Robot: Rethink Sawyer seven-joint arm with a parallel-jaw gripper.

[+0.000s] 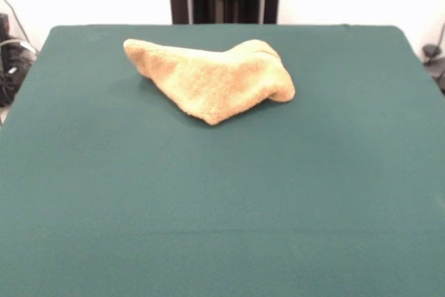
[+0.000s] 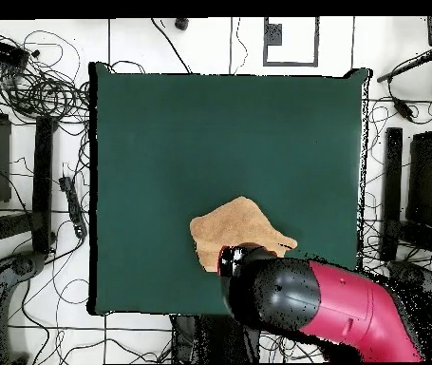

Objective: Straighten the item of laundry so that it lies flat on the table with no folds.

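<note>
While the towel [image 1: 212, 78] lies bunched on the worktop [image 1: 222, 199] just beneath the arm, its end effector empty but its fingers hidden, open or closed unreadable, you should pinch an outer corner and draw outward.

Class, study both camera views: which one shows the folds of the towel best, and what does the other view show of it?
The front view. The towel lies unobstructed there, bunched into a folded heap near the table's far edge. In the overhead view the towel appears as a flat outline, with the arm covering part of it.
</note>
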